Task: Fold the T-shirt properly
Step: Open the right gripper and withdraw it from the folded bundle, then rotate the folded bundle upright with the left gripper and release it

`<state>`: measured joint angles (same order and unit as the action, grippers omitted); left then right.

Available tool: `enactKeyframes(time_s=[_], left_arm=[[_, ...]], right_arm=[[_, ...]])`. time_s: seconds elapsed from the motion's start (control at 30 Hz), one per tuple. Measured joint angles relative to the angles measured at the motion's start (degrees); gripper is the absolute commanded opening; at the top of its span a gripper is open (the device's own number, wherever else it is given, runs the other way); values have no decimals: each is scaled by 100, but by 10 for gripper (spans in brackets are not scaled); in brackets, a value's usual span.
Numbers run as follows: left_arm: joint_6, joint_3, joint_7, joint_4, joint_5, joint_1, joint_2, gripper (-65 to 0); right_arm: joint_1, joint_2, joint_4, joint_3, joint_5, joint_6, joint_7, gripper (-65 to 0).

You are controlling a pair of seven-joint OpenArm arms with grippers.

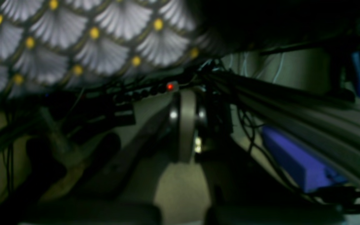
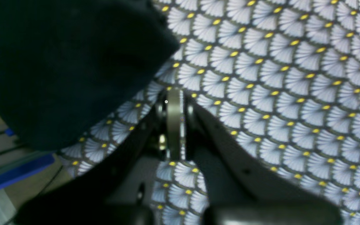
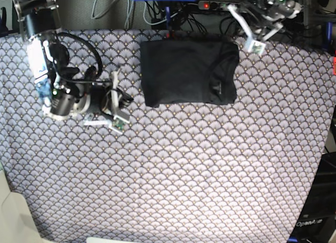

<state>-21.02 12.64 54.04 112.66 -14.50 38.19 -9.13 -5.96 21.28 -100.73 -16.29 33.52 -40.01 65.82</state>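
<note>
Two grippers, left (image 3: 255, 39) and right (image 3: 116, 107), flank the folded black T-shirt (image 3: 188, 71) near the patterned surface's (image 3: 210, 175) far edge, jaws apparently shut and empty, seemingly withdrawn from finished work.

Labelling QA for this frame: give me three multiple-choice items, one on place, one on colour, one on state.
1. Where does the T-shirt lie on the tablecloth?
A. near the far edge
B. dead centre
C. at the near edge

2. What colour is the T-shirt?
A. red
B. black
C. white

3. What is the right claw doing?
A. gripping the shirt
B. lifting the tablecloth
C. holding nothing, apart from the shirt

Answers: 1 A, the base view shows the shirt along the far side of the cloth. 2 B, it reads plain black in the base and right wrist views. 3 C, bare patterned cloth separates the claw from the folded shirt.
</note>
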Motion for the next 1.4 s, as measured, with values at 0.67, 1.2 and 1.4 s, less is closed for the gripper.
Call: enactKeyframes(time_s=[0.67, 1.2, 1.4], left_arm=[[15, -337, -76, -1073, -63, -1351, 498, -650], [22, -295, 98, -1534, 28, -2293, 560, -650], [15, -304, -79, -2210, -81, -2857, 667, -650]], right_arm=[[278, 131, 0, 11, -9, -2, -55, -650], [234, 533, 11, 4, -9, 0, -590, -650], [-660, 645, 846, -503, -4, 2, -752, -650]])
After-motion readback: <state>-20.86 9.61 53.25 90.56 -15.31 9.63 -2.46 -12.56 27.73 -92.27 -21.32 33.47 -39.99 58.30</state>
